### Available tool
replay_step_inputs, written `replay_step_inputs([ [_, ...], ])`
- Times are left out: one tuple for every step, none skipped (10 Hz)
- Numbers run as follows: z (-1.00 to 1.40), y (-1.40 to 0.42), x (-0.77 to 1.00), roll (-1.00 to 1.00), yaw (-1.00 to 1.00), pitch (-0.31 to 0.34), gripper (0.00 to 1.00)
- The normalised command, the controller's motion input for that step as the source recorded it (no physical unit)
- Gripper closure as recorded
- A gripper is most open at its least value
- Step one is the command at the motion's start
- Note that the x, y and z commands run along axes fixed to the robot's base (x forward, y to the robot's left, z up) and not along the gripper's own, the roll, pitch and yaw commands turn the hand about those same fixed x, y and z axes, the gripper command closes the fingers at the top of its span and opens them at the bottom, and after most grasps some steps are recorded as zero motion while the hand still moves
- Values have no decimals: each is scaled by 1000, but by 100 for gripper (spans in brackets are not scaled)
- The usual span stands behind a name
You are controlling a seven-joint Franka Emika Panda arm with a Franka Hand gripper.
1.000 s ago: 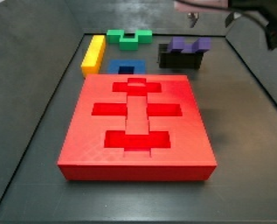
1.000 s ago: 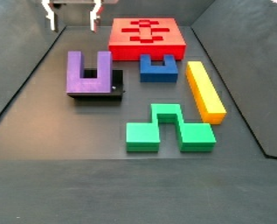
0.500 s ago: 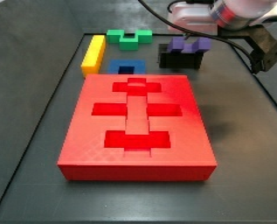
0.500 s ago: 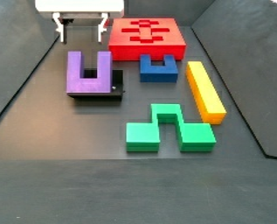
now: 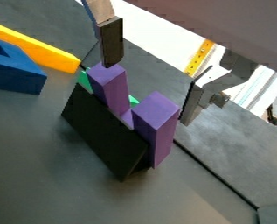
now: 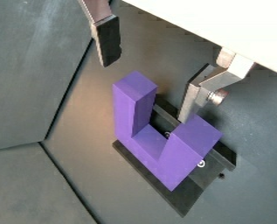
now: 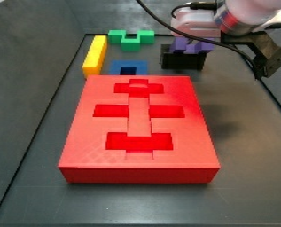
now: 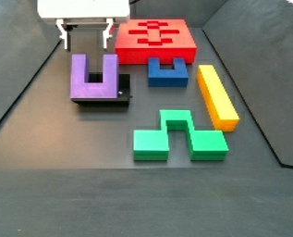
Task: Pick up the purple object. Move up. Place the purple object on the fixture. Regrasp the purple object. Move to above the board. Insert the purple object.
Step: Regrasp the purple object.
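The gripper has come down since a second ago and now hangs low just beyond the prongs of the purple object, where before it was up near the back wall. Its fingers stand wide apart with nothing between them, one on each side of the prongs' line in both wrist views.

The purple object sits on the dark fixture, left of the red board, prongs pointing up. It rests there alone, so the placing looks done and this drop reads to me as the start of the regrasp; the board's slots are all empty.

A blue notched block, a yellow bar and a green block lie to the right, untouched.

I can read no label or writing anywhere.
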Motion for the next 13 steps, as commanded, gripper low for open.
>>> replay_step_inputs([
  [-217, 0, 1000, -6, 0, 94, 0],
  [-214, 77, 1000, -37, 51, 100, 0],
  [-191, 91, 1000, -29, 91, 74, 0],
  [-143, 97, 1000, -26, 89, 86, 0],
  [-109, 77, 1000, 0, 74, 131, 0],
  [-89, 46, 980, 0, 80, 163, 0],
  [-66, 0, 811, 0, 0, 166, 0],
  [-89, 0, 489, 11, 0, 143, 0],
  [0, 0, 20, 0, 0, 0, 0],
  [0, 0, 729, 0, 11, 160, 0],
  [43, 0, 386, -26, 74, 171, 0],
  [49, 100, -80, -226, 0, -154, 0],
  [823, 49, -160, -674, 0, -626, 0],
])
